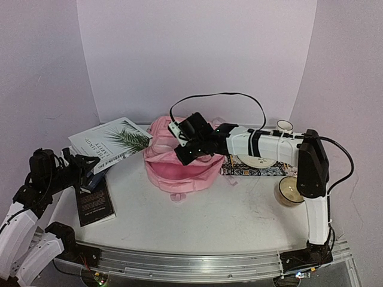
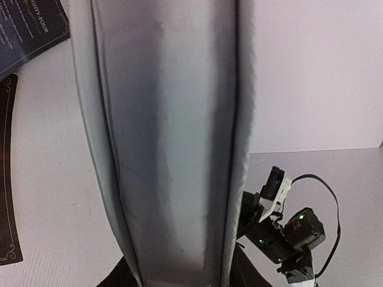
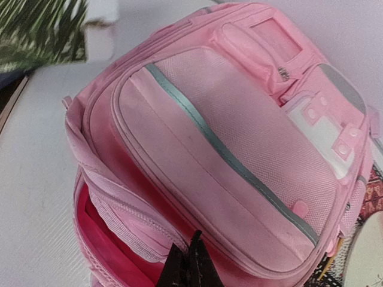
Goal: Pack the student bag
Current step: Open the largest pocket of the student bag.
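Note:
The student bag (image 1: 179, 170) is a soft pink backpack lying mid-table, its top opening facing me. In the right wrist view its zipped front pockets (image 3: 239, 137) fill the frame, with the darker pink inside (image 3: 114, 251) showing below the flap. My right gripper (image 1: 181, 158) (image 3: 190, 254) reaches in from the right, its jaws pressed together on the flap's zip edge. At the far left my left gripper (image 1: 85, 165) (image 2: 179, 278) is shut on a white book with a palm-leaf cover (image 1: 114, 140). The book's grey page edges stand up between the jaws.
A dark book (image 1: 94, 203) (image 2: 30, 24) lies flat under the left arm. To the right of the bag are a patterned placemat (image 1: 254, 170), a pale plate (image 1: 258, 161), a small white cup (image 1: 285, 125) and a round bowl. White walls close in behind.

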`<state>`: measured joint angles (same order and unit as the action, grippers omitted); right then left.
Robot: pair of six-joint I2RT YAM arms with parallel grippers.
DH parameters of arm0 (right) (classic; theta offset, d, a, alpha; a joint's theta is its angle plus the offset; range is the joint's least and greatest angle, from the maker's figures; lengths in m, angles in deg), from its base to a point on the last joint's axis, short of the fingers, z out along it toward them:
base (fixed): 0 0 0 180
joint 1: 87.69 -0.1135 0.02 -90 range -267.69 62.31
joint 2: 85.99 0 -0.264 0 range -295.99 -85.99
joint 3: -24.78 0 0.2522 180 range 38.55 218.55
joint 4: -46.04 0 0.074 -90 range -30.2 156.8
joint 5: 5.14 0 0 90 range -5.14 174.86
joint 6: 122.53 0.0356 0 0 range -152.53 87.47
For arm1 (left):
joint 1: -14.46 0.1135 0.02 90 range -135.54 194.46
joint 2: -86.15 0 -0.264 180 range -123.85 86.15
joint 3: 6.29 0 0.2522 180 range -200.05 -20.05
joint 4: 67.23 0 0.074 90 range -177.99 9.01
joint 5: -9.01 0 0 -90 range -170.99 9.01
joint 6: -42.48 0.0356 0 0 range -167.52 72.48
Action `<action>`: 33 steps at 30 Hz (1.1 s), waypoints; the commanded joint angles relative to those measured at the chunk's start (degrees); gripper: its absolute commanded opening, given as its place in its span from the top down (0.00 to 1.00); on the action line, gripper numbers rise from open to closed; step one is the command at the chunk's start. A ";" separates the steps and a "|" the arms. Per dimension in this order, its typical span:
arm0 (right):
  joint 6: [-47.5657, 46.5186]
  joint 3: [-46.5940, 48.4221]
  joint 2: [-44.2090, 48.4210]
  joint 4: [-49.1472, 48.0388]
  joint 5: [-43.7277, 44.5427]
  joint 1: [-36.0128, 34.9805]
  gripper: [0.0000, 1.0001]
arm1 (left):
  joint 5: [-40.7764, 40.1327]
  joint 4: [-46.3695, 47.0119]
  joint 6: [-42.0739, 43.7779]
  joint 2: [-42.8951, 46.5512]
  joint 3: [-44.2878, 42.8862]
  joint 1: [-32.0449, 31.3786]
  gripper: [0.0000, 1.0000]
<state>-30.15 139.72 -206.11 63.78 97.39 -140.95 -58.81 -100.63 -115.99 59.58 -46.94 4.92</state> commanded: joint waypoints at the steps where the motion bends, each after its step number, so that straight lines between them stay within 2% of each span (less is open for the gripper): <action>1: 0.69 7.70 4.47 -0.92 7.67 0.08 1.00 | 5.80 1.73 0.37 1.17 -1.40 0.17 0.71; 13: 0.08 19.60 1.06 -1.51 13.78 1.07 1.00 | 13.38 0.26 0.26 3.53 -0.85 0.17 0.69; 18: 1.49 19.99 0.39 -1.48 14.10 2.19 1.00 | 14.02 -1.55 1.30 4.63 -3.47 0.19 0.68; 26: 1.75 19.71 0.16 -1.43 12.77 2.75 1.00 | 19.71 -2.27 2.22 5.77 -5.88 0.15 0.65; 33: 2.91 19.47 0.18 -1.44 10.17 2.87 1.00 | 24.90 -3.86 2.29 6.81 -4.25 0.21 0.64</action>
<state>-29.27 155.82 -206.07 67.46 107.58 -138.60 -38.92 -105.56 -115.09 65.01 -49.30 5.22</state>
